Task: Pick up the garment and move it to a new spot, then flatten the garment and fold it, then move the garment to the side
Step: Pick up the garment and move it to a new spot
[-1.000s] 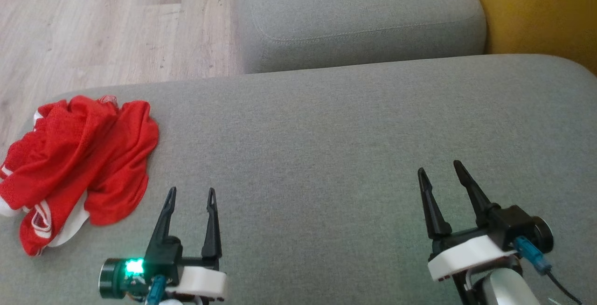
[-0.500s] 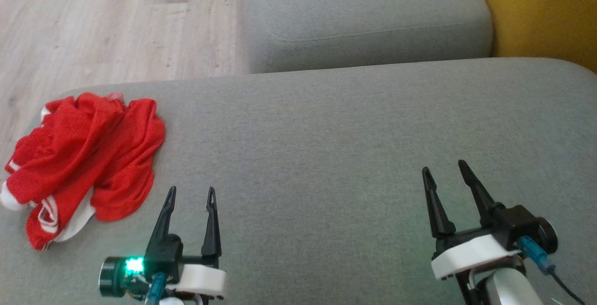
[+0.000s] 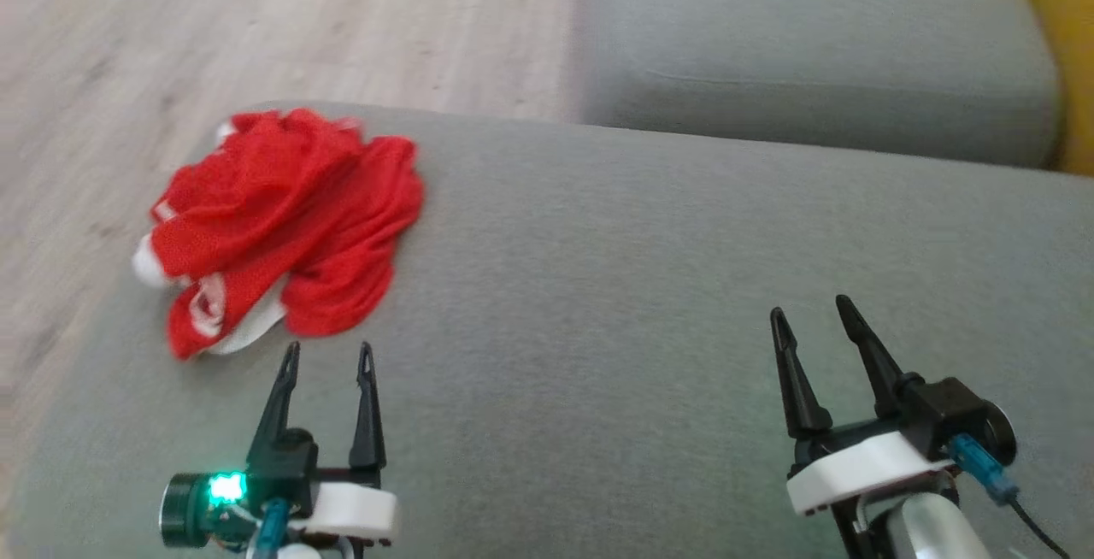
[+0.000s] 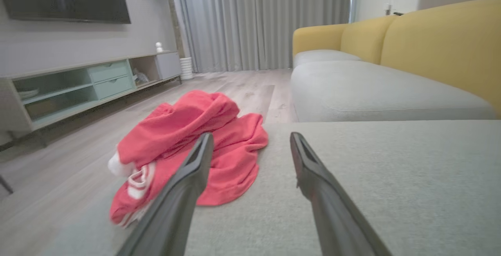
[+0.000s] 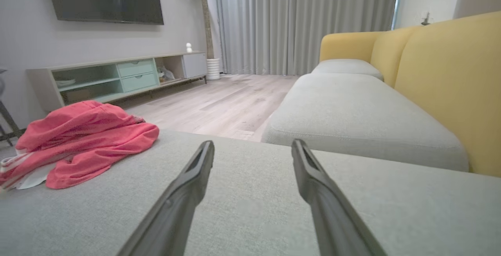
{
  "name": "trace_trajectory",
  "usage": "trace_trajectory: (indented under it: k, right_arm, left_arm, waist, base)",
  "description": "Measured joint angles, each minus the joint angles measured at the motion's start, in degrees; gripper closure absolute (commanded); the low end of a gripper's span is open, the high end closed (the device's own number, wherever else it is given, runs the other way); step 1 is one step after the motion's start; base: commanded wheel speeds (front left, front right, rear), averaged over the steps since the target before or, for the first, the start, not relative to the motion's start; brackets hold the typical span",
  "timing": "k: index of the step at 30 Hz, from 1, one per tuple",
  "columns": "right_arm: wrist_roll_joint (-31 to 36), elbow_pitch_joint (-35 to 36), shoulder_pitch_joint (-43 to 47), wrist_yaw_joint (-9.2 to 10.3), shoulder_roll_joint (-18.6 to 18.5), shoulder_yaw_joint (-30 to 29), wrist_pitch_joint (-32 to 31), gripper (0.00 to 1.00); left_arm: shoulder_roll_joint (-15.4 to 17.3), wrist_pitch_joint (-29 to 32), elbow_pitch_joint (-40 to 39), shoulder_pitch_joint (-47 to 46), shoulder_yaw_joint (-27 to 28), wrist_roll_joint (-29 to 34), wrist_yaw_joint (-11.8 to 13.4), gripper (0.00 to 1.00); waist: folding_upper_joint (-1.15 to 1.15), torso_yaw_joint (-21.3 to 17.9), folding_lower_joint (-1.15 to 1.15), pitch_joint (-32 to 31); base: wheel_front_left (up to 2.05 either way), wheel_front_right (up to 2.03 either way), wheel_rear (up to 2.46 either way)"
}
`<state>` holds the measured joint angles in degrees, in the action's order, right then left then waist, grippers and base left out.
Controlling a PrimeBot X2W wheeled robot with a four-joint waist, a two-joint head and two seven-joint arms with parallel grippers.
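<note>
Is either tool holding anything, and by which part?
Nothing is held. The left tool and right tool are open and empty; the garment lies apart on the cushion.

**Operator:** How is the left end effector (image 4: 251, 135) standing?

**Technician:** Its two dark fingers (image 4: 184, 193) are rising from the bottom edge. They are standing spread apart and holding nothing, over the grey seat cushion (image 4: 391, 185).

**Operator:** Where is the garment (image 4: 172, 130) lying?

**Technician:** It is lying crumpled on that cushion's left end, red with white trim, partly behind the finger at the view's left. A wooden floor (image 4: 70, 162), a low cabinet (image 4: 78, 87), grey curtains (image 4: 266, 21) and a yellow sofa back (image 4: 438, 44) are showing beyond.
</note>
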<state>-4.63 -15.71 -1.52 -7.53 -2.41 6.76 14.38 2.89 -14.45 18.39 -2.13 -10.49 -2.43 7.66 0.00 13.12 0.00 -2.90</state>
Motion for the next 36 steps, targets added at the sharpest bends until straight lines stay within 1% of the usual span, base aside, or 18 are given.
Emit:
trace_trajectory:
  k: [7,11,14,17,23,24,27,29,32,34,36]
  right_arm:
    - [-0.63,0.12,0.01,0.0,0.0,0.35,0.0,0.0]
    - [-0.92,0.11,-0.01,0.0,0.01,0.71,0.0,0.0]
    - [-0.92,0.11,-0.01,0.0,0.01,1.12,0.0,0.0]
    - [-0.79,0.1,-0.01,0.0,0.01,1.27,0.0,0.0]
    - [1.55,0.11,0.0,0.0,0.01,1.18,0.0,0.0]
    - [3.01,0.26,-0.1,0.0,-0.08,0.96,0.0,0.0]
    - [3.66,0.81,-0.59,0.0,-1.37,0.96,0.0,0.0]
    - [3.72,1.1,-1.62,0.0,-2.9,0.98,0.0,0.0]
    - [4.03,2.65,-4.31,0.0,-5.32,1.11,0.0,0.0]
    - [4.13,3.52,-6.32,0.0,-6.76,1.2,0.0,0.0]
    - [4.13,4.65,-7.76,0.0,-8.49,1.13,0.0,0.0]
  left_arm:
    - [0.31,0.0,-0.42,0.07,1.72,0.0,0.25,0.0]
    - [0.54,0.0,-1.47,0.24,3.34,0.0,0.78,0.0]
    - [0.88,0.0,-2.44,0.35,4.53,0.0,1.11,0.0]
    - [1.22,0.0,-3.08,0.25,6.01,-0.04,1.16,0.0]
    - [3.86,0.01,-3.61,-2.44,7.04,0.01,-0.29,0.0]
    - [5.03,0.0,-4.27,-6.06,7.37,0.44,-0.97,0.0]
    - [6.93,-0.01,-3.14,-14.28,7.37,0.71,-2.85,0.0]
    - [8.26,-0.19,-0.34,-20.35,7.33,1.03,-3.99,0.0]
    - [9.6,0.26,6.49,-29.67,7.25,1.85,-4.72,0.0]
    - [9.58,3.75,11.27,-35.89,7.24,1.7,-5.36,0.0]
    - [9.17,8.38,16.61,-42.61,7.5,0.96,-5.33,0.0]
  waist:
    - [0.0,7.34,0.0,0.16]
    - [0.0,10.2,0.0,0.41]
    - [0.0,10.87,0.0,0.91]
    - [0.0,10.55,0.0,1.54]
    - [0.0,9.8,0.0,3.47]
    - [0.0,9.5,0.0,5.01]
    - [0.0,8.83,0.01,8.03]
    - [0.0,8.29,0.01,10.25]
    - [0.0,7.43,0.01,13.98]
    - [0.0,6.87,0.02,16.63]
    - [0.0,6.38,0.02,19.44]
  base:
    - [0.0,0.0,0.0]
    - [0.0,0.0,0.0]
    - [0.0,0.0,0.0]
    - [0.0,0.0,0.0]
    - [0.0,0.0,0.0]
    - [0.0,0.0,0.0]
    - [0.0,0.0,0.0]
    - [0.0,0.0,0.0]
    - [0.0,0.0,0.0]
    - [0.0,0.0,0.0]
    - [0.0,0.0,0.0]
